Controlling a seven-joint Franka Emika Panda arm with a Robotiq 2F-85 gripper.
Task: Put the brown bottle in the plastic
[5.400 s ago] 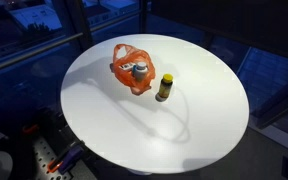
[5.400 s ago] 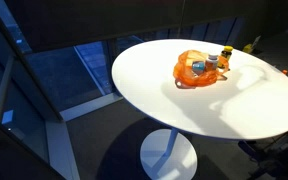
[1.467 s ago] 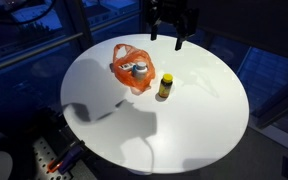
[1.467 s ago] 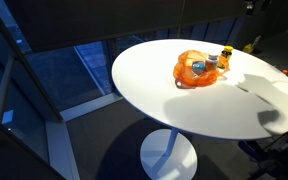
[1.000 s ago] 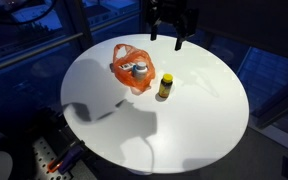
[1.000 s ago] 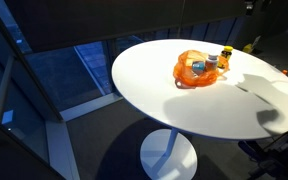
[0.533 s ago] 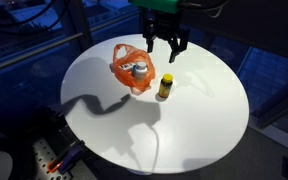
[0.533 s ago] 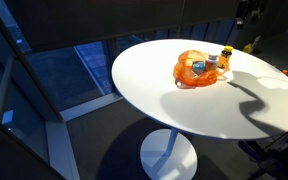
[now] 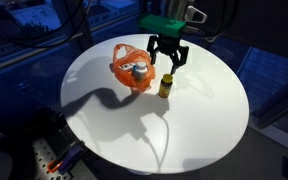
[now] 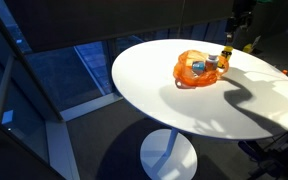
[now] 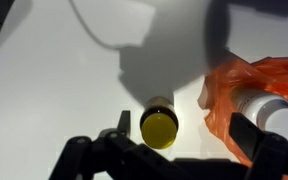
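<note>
The brown bottle [image 9: 165, 86] with a yellow cap stands upright on the round white table [image 9: 134, 120], next to the orange plastic bag [image 9: 130, 68]. The bag holds a container with a grey lid. My gripper [image 9: 169, 62] is open and hovers just above the bottle. In the wrist view the bottle [image 11: 159, 124] shows from above, between my open fingers [image 11: 182, 130], with the bag [image 11: 259, 95] to the right. Another exterior view shows the bottle [image 10: 225, 57] beside the bag [image 10: 195, 70], with my gripper [image 10: 231, 33] above it.
The table edge drops off on all sides, with dark floor below [image 10: 94, 120]. Cables and equipment lie on the floor near the table's base [image 9: 44, 160]. Glass walls stand behind the table.
My gripper has come down from high up to just over the brown bottle. It stays open. The bottle and bag have not moved.
</note>
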